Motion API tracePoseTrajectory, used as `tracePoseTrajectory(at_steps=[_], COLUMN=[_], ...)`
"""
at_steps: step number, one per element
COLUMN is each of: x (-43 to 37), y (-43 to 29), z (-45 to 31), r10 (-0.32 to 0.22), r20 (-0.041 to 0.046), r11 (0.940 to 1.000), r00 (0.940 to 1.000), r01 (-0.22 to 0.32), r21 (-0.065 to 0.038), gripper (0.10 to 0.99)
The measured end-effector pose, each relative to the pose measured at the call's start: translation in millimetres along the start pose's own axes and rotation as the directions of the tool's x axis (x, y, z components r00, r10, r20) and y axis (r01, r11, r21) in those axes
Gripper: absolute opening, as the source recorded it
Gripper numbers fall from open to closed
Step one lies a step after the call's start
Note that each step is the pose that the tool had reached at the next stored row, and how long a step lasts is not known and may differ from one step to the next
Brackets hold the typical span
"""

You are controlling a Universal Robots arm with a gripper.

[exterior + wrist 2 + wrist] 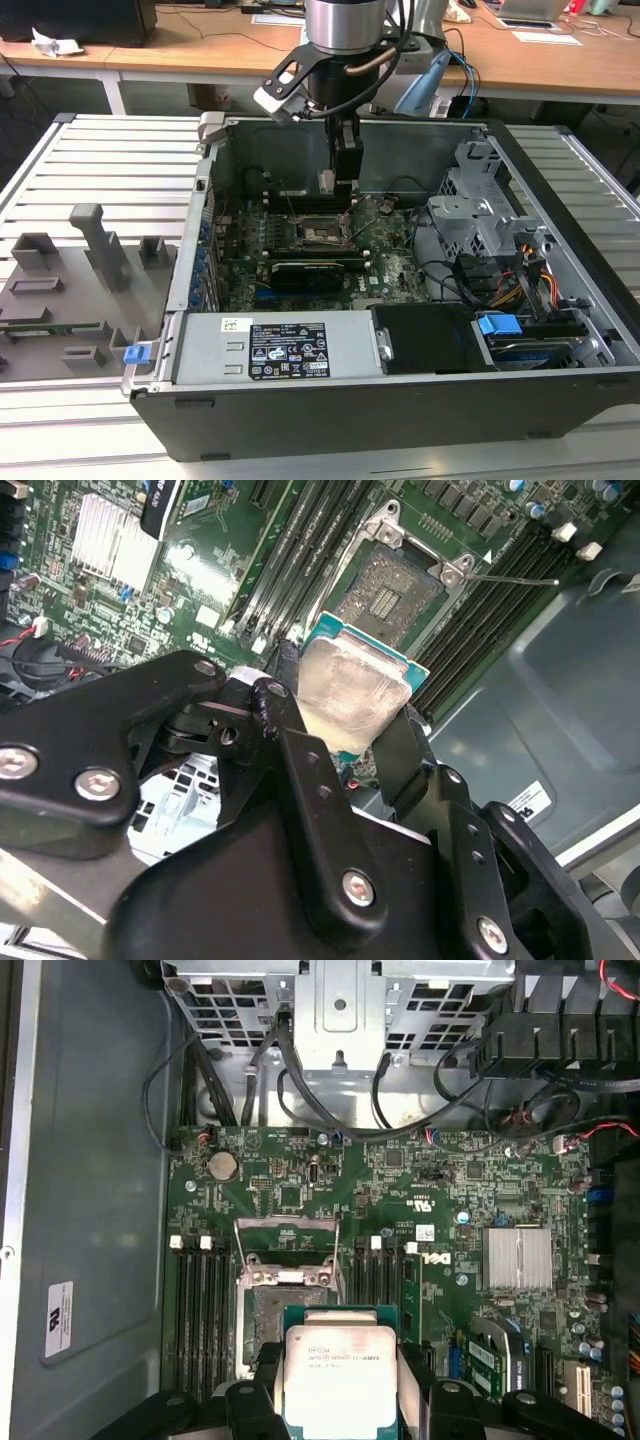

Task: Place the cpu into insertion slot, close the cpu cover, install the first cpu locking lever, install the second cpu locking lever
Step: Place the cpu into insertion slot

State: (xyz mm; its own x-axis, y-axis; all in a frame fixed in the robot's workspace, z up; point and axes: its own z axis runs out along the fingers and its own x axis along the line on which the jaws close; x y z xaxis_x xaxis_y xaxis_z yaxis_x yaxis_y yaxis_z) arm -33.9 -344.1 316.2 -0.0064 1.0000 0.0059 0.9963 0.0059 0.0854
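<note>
Clamping fingers (290, 730) pinch two opposite edges of the cpu (350, 695): small square chip, silvery-grey lid, teal-green border, held clear of the board. Gripper (345, 195) inside open computer case (350, 420). Insertion slot (322, 236), uncovered, at six o'clock of the gripper in the exterior view.

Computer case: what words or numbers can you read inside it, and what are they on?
DELL, on the green board.
cpu: rows of print on its top, too small to read.
white sticker on the case wall: print too small to read.
black label on the power supply: tiny print and symbols, unreadable.
</note>
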Motion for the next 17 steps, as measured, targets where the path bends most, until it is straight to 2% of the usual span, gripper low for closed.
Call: tracePoseTrajectory(at_steps=[17], x=[1.8], y=[-6.3], z=[24.7], r10=[-0.002], r20=[0.0001], r11=[1.0], r00=[1.0], r01=[0.002], r21=[-0.001], gripper=[0.537])
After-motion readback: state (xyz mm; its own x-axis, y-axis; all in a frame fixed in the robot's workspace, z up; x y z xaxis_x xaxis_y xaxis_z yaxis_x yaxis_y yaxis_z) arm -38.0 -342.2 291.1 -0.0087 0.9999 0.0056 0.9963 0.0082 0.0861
